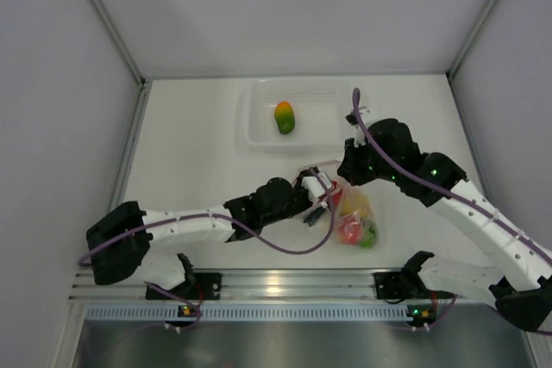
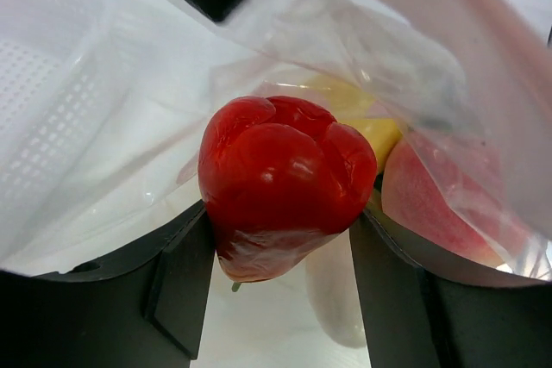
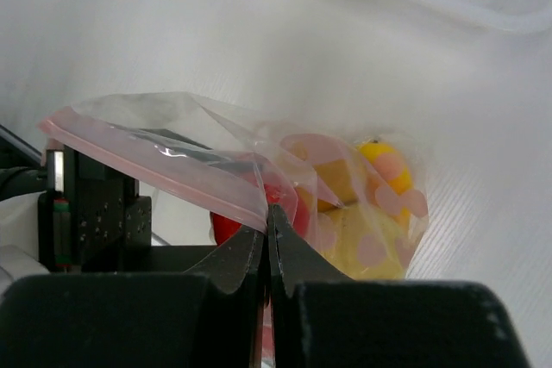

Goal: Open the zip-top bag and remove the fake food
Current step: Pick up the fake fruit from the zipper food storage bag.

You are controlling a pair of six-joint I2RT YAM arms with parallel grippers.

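Maybe the red pepper (image 2: 280, 183) could be dropped, because it was shiny and smooth and was pinched only at its sides by the two fingers of the left hand (image 2: 283, 269), which was closed around it. It could also be caught on the thin plastic on the way out, and then the whole zip-top bag (image 1: 355, 213) might be dragged along the bench (image 1: 190, 170). The bag's mouth could be let go too, since only a small bit of the pink zip strip (image 3: 164, 174) was squeezed in the right hand (image 3: 269, 243), which was shut tight on it. The pepper was seen right between the left fingers, touching both, just inside the bag's open mouth. More fake food (image 3: 384, 161), yellow and pink, was packed just behind it, deeper in the bag. The bag was laid on the bench near the clear tub (image 1: 259, 135), where one orange and green fruit (image 1: 284, 117) was already placed.
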